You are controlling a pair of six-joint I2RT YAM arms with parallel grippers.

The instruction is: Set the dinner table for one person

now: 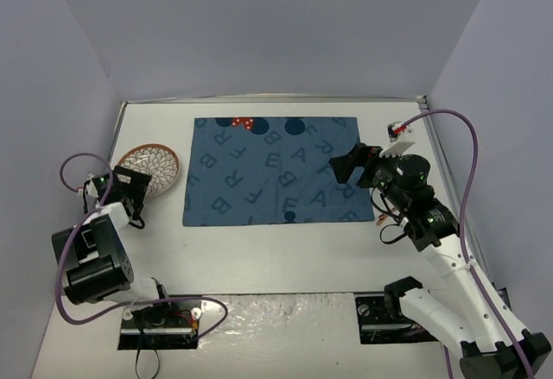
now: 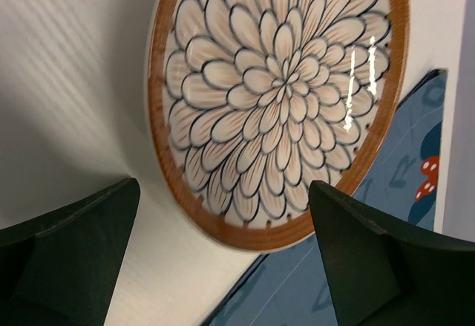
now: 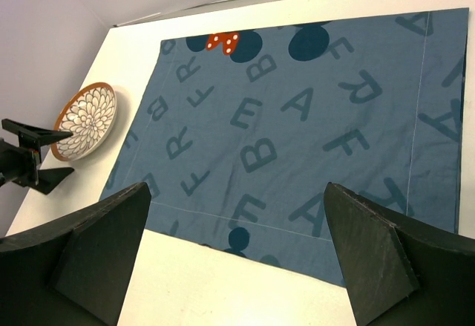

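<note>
The dinner table (image 1: 285,258) is a large white top. A dark blue placemat (image 1: 276,172) printed with letters lies flat at its middle. Just off the placemat's left edge sits a round plate (image 1: 154,167) with an orange rim and a petal pattern. My left gripper (image 1: 138,196) hovers open at the plate's near edge. In the left wrist view the plate (image 2: 278,96) fills the space ahead of the open left gripper (image 2: 224,192), which holds nothing. My right gripper (image 1: 346,165) stands open and empty above the placemat's right side; the right gripper (image 3: 236,188) looks across the placemat (image 3: 297,118) toward the plate (image 3: 87,120).
Pale purple walls close in the table on the left, back and right. Purple cables loop from both arms, the right one (image 1: 471,163) arching near the right edge. The arm bases (image 1: 160,318) sit at the near edge.
</note>
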